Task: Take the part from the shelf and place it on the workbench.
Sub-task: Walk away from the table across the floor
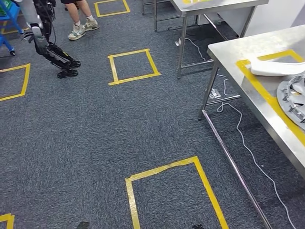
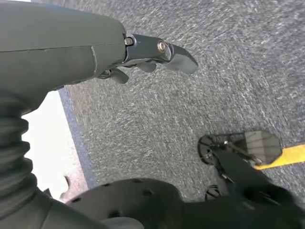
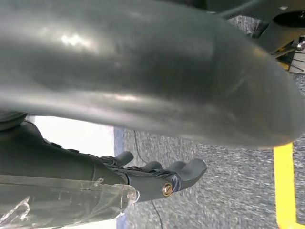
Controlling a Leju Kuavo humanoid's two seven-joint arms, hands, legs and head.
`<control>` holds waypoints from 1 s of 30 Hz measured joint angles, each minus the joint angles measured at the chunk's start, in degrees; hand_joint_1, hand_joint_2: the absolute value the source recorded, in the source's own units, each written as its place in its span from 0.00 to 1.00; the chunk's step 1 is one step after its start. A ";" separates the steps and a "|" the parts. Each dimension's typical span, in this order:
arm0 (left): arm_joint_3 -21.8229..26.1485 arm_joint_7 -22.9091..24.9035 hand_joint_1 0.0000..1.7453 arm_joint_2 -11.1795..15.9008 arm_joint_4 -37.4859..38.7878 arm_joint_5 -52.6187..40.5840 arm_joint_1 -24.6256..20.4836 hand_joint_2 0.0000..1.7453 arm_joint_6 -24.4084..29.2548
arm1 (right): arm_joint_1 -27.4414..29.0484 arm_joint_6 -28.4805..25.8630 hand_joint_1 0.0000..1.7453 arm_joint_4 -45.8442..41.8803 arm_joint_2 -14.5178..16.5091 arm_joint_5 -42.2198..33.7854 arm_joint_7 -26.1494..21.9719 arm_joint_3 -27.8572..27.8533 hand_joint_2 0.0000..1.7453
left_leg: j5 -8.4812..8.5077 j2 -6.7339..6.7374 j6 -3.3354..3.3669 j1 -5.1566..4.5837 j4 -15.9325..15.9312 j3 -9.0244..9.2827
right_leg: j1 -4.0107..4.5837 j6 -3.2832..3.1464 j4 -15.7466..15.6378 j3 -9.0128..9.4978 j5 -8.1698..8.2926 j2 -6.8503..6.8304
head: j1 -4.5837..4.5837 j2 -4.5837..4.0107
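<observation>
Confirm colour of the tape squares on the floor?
Yellow. The tape squares stand out against grey-blue carpet, clearest in the head view.

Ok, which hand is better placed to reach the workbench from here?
Right, probably: the workbench lies on the robot's right side. The left hand and right hand both hang over carpet, holding nothing.

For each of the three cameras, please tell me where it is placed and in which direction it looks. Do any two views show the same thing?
Head view: high on the robot, facing forward and down at the carpet with yellow tape squares and a steel workbench; another robot and a person's legs stand far off.
Left wrist view: behind the left hand, looking down at the carpet and dark body parts.
Right wrist view: behind the right hand, under a large grey part, facing the floor.
Shared: grey carpet and yellow tape.
</observation>
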 joint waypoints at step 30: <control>0.00 -0.84 0.00 0.25 -0.02 -2.60 -0.33 1.00 -1.13 | 0.09 -0.52 0.00 0.04 0.18 0.50 -0.66 0.52 1.00 | -0.74 -2.98 0.38 0.07 2.75 -1.14 | -0.18 -0.34 0.73 -0.83 0.41 5.12 | 0.16 0.00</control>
